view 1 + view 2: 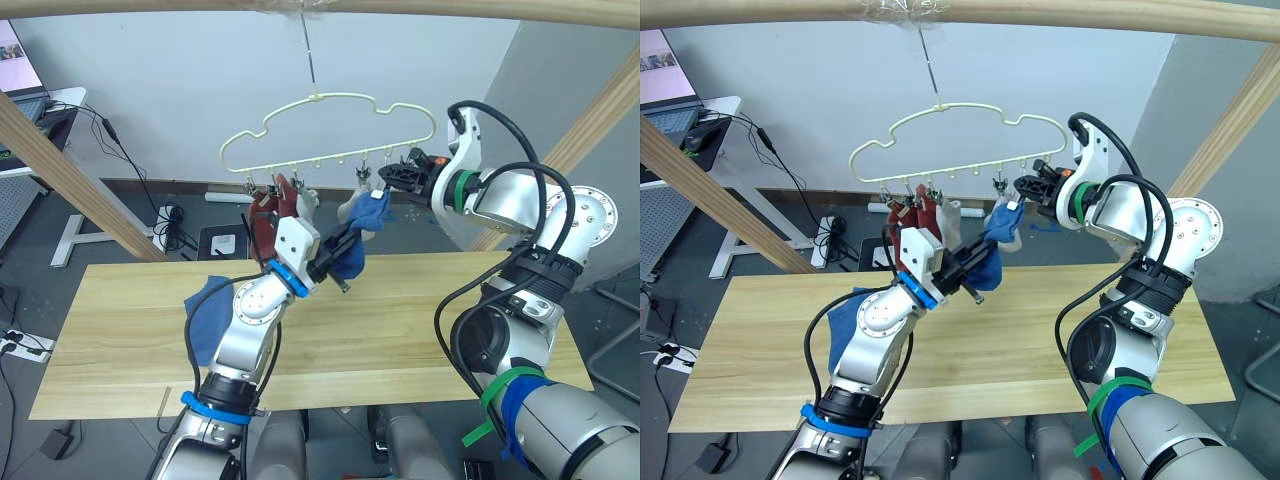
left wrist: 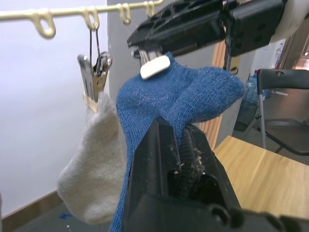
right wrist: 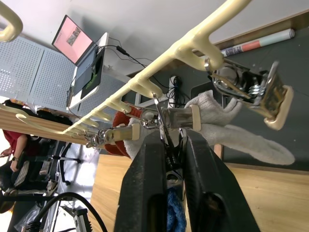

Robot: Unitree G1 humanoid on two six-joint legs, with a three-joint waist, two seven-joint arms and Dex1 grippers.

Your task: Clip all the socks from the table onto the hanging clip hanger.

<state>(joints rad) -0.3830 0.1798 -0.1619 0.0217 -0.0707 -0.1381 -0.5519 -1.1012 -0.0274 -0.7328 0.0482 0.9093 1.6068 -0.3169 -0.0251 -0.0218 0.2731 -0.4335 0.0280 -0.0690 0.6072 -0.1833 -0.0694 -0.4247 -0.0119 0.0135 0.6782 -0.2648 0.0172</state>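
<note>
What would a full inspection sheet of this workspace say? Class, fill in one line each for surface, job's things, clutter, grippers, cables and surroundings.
Surface: table of light wood planks; one blue sock lies on it near the left arm.
Job's things: clip hanger hangs from a wooden pole overhead; rust red socks and two light grey socks are already clipped; a second blue sock is held up at a clip.
Clutter: nothing seen on the table.
Grippers: left gripper shut on the blue sock; right gripper letting go of the clip.
Cables: black cables run along the right arm; floor leads sit behind the table.
Surroundings: white wall, desk with monitor, wooden frame poles.
</note>
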